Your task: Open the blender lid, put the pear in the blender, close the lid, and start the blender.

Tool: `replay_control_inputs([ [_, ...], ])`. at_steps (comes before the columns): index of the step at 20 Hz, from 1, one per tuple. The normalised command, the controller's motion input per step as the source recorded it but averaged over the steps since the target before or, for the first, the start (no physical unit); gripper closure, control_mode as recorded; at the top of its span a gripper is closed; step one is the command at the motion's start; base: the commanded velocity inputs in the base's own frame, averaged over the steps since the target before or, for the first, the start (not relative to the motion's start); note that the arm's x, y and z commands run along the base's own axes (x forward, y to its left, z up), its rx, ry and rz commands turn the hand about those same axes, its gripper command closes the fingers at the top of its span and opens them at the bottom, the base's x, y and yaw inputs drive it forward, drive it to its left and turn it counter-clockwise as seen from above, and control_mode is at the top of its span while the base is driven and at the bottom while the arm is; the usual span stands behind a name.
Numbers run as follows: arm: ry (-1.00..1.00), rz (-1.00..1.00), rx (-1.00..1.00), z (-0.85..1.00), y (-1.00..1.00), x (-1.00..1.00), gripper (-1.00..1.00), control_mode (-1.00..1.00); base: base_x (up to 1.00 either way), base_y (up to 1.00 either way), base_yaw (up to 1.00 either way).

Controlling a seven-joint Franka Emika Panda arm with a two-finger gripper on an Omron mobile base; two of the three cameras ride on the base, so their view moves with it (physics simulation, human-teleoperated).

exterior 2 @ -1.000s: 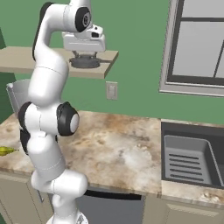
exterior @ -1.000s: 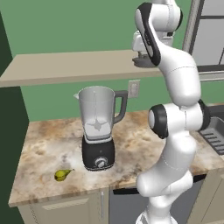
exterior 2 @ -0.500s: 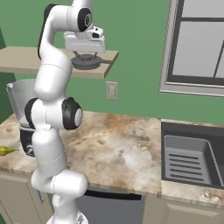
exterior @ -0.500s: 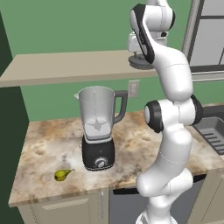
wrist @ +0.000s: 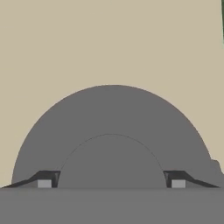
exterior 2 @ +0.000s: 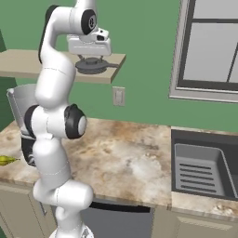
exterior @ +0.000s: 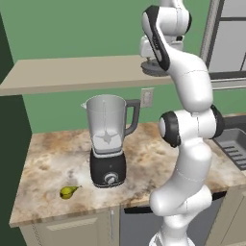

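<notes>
Lid [exterior 2: 94, 66] on the shelf [exterior: 62, 72], jaws pinching its raised centre; blender [exterior: 107, 139] stands uncovered, ready for the pear [exterior: 68, 191] on the table [exterior: 144, 153].

The arm [exterior: 192, 144] is built from glossy white rounded shells, joined in series by dark grey to black joint rings. One large round joint [exterior 2: 74, 122] midway up has a black collar and a white end cap. Another dark band [exterior: 154, 26] wraps the uppermost curved segment, and a small round dark cap [exterior 2: 88, 22] sits on the side of the top joint. The lowest shell bulges wide above a narrower white pedestal. The hand block [exterior 2: 89, 45] is a white, boxy housing. The claw [wrist: 111, 183] carries two small dark finger tips [wrist: 45, 179], each with a light grey square pad face.
</notes>
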Motion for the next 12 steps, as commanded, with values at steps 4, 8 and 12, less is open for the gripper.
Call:
replay_control_inputs([
  [4, -0.2, 0.0, 0.0, 0.0, 0.0, 0.0, -1.0, -1.0, 0.0, 0.0, 0.0],
  [8, -0.22, 0.0, 0.0, 0.0, 0.0, 0.0, -1.0, -1.0, 0.0, 0.0, 0.0],
  [12, -0.2, 0.0, 0.0, 0.03, 0.04, 0.0, -1.0, -1.0, 0.0, 0.0, 0.0],
])
